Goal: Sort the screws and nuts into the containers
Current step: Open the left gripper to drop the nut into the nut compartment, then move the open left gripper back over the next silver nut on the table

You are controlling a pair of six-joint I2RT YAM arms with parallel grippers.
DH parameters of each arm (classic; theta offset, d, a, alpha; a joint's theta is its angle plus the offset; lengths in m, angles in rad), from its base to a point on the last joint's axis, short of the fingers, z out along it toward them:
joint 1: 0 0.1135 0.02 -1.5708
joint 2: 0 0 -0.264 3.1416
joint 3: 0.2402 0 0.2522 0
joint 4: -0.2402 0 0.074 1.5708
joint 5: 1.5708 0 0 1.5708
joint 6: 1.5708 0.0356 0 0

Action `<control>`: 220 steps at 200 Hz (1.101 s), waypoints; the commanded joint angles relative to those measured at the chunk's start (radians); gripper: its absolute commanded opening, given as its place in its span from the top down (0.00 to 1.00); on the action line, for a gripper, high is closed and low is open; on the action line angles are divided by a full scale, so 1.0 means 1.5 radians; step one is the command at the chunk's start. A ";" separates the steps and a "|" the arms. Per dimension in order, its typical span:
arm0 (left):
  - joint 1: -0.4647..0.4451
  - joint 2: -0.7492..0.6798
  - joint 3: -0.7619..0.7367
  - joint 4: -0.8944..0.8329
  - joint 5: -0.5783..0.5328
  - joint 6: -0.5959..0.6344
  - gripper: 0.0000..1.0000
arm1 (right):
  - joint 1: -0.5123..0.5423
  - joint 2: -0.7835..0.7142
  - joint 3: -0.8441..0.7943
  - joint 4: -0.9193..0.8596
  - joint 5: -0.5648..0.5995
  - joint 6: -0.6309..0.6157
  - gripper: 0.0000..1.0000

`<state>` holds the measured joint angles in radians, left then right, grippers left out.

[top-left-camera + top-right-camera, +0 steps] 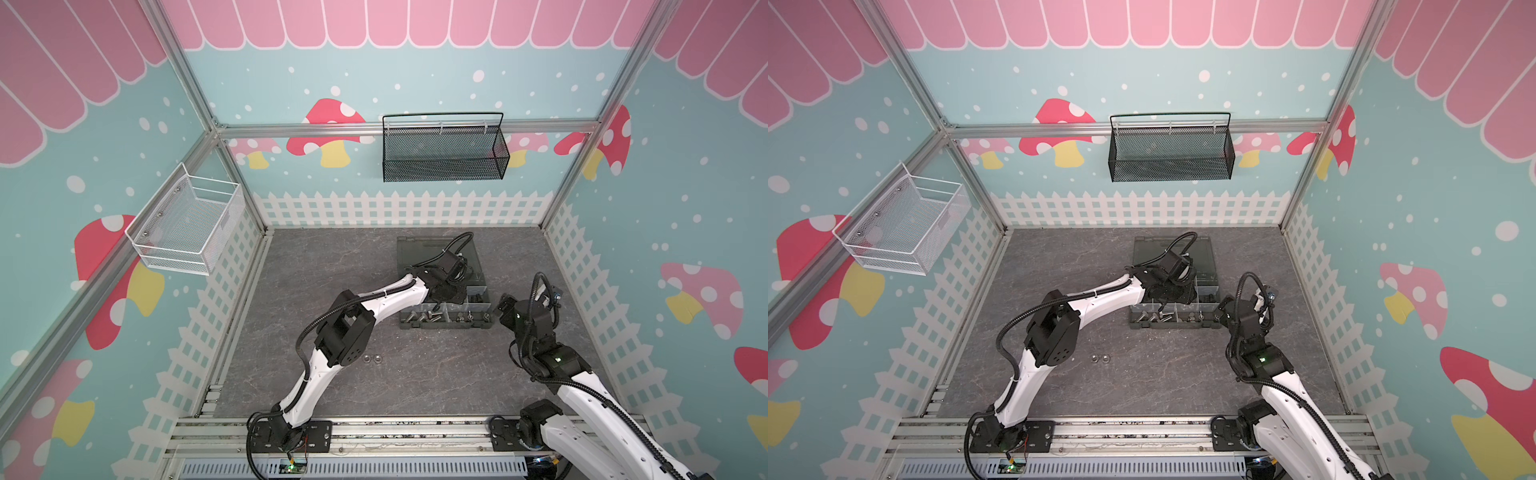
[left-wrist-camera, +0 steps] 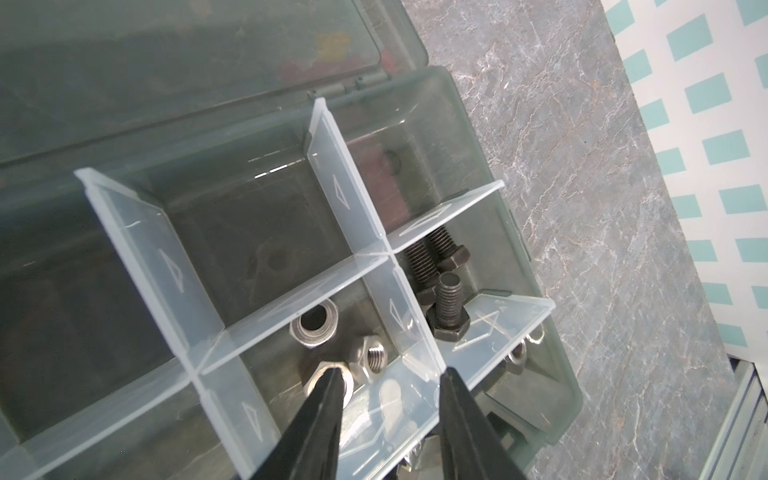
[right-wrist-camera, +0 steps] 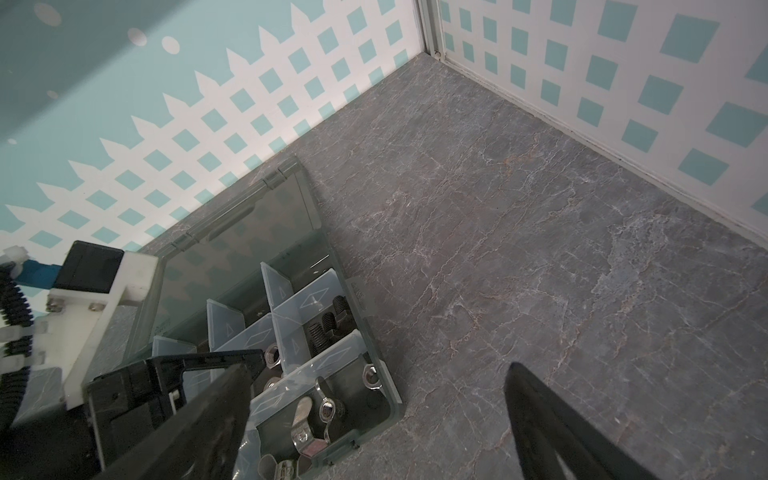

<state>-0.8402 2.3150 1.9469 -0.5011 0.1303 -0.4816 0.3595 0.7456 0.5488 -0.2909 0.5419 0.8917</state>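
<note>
Black hex screws (image 2: 444,286), silver hex nuts (image 2: 370,357) binned in grey translucent organizer box (image 2: 436,133).
Two loose nuts (image 1: 372,358) left at box's 7 o'clock; left gripper (image 2: 390,370) part-open, right gripper (image 3: 382,368) wide, both empty.

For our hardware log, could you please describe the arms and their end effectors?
The left arm and right arm have white shells, black joints and black corrugated cables. The left end effector and right end effector have slim black tapered fingers.
</note>
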 commanded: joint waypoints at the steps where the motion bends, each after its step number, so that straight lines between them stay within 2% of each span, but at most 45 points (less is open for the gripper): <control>1: -0.007 -0.055 -0.001 -0.010 -0.017 0.013 0.60 | -0.004 -0.006 -0.007 -0.007 0.012 0.015 0.03; 44: -0.006 -0.142 -0.056 -0.003 -0.060 0.014 0.60 | -0.004 -0.005 -0.006 -0.007 0.015 0.012 0.03; 85: -0.007 -0.267 -0.161 0.026 -0.130 0.015 0.56 | -0.004 -0.004 -0.005 -0.007 0.015 0.014 0.03; 126: -0.006 -0.403 -0.303 0.044 -0.238 0.011 0.38 | -0.004 -0.005 -0.002 -0.007 0.018 0.011 0.03; 167: 0.000 -0.533 -0.449 0.016 -0.353 -0.014 0.01 | -0.003 -0.002 0.000 -0.007 0.017 0.007 0.03; 194: 0.007 -0.602 -0.521 -0.034 -0.406 -0.045 0.00 | -0.004 0.002 0.001 -0.007 0.015 0.010 0.03; 220: 0.020 -0.656 -0.576 -0.080 -0.413 -0.073 0.00 | -0.004 0.008 0.002 -0.004 0.014 0.014 0.03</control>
<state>-0.8288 1.3926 1.1397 -0.5316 -0.4164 -0.5304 0.3595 0.7506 0.5491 -0.2909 0.5491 0.8921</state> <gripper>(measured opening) 0.991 0.966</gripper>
